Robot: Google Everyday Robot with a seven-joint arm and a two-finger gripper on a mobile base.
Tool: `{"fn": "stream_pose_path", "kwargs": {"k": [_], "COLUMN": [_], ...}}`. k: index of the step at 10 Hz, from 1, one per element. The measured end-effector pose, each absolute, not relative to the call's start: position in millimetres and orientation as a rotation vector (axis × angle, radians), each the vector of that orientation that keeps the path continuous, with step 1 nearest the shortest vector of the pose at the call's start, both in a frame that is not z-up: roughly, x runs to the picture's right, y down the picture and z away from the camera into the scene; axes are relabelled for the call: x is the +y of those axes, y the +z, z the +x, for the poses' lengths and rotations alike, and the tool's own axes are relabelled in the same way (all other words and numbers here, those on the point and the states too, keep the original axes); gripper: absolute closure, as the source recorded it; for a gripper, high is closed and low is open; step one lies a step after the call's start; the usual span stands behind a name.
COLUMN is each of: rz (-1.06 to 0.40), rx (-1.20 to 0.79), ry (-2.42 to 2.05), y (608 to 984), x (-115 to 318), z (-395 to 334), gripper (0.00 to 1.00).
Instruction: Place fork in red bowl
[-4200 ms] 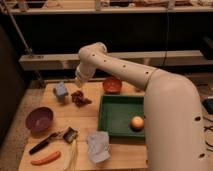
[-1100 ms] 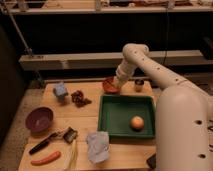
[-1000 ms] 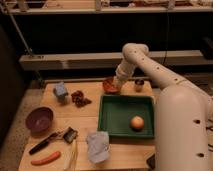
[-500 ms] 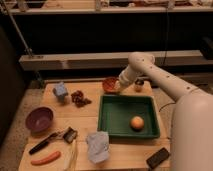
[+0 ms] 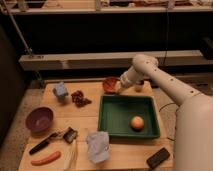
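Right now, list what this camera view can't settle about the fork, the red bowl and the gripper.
- Fork: not discernible anywhere; too thin, or hidden by the arm.
- Red bowl: its right part is covered by the gripper, so its contents are unreadable.
- Gripper: sits at the bowl's right edge, above the green tray; whether it holds anything is unclear.

End effector (image 5: 120, 89) by red bowl (image 5: 110, 84), green tray (image 5: 129, 115) w/ orange (image 5: 137, 122)

I see a light wooden table (image 5: 100, 156) across the lower frame | grey floor at lower left and far right | pale long shelf rail (image 5: 75, 61) mid-frame | dark wall behind | gripper (image 5: 120, 91) sits centre frame, over the table's far end.
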State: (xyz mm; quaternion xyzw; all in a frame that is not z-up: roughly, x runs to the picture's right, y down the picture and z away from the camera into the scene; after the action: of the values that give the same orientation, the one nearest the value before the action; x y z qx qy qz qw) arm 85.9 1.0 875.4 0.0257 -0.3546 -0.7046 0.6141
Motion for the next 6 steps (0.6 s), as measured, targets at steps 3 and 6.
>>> {"fn": "stream_pose_path", "kwargs": {"k": [3,6], "rz": [0.045,0.028], "rx": [-0.818,-0.83], "ry": [-1.603,-1.588], "y": [878,885], "x": [0,-5], "z": [95,101], "gripper": [1.0,0.79]}}
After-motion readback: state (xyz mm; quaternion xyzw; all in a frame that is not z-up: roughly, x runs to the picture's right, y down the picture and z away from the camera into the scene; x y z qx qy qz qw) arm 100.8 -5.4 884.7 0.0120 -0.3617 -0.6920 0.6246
